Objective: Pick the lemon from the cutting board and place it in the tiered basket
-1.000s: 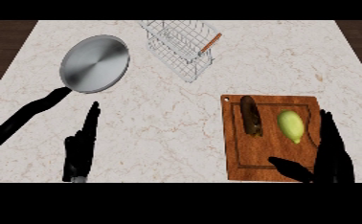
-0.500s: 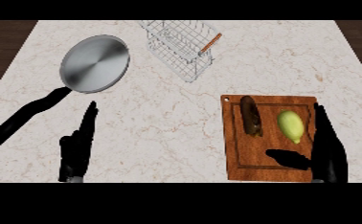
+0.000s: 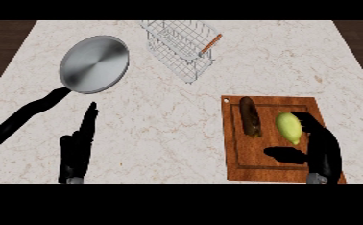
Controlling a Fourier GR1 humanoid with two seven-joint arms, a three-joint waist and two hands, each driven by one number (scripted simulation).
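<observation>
Pan handle [image 3: 32, 113] cut off left

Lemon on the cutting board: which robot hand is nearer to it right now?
Right. The right robot hand is beside the lemon, fingers at its right side; the left robot hand is far across the counter.

Light is even and fairly bright across the marble counter [image 3: 184, 104]; no single source is evident, probably diffuse from above. Shadows are weak: a faint dark edge shows under the pan [image 3: 94, 64], and almost none under the wire basket [image 3: 181, 46]. The pan's metal face carries a soft radial sheen, no hard glare. The lemon [image 3: 288, 127] is lit flat, slightly brighter on its upper side. The cutting board [image 3: 245, 164] reads warm and evenly toned. Both black hands, left [image 3: 77, 152] and right [image 3: 320, 149], show as near silhouettes with little surface detail. Fine basket wires look jagged. No edge distortion noticeable.
</observation>
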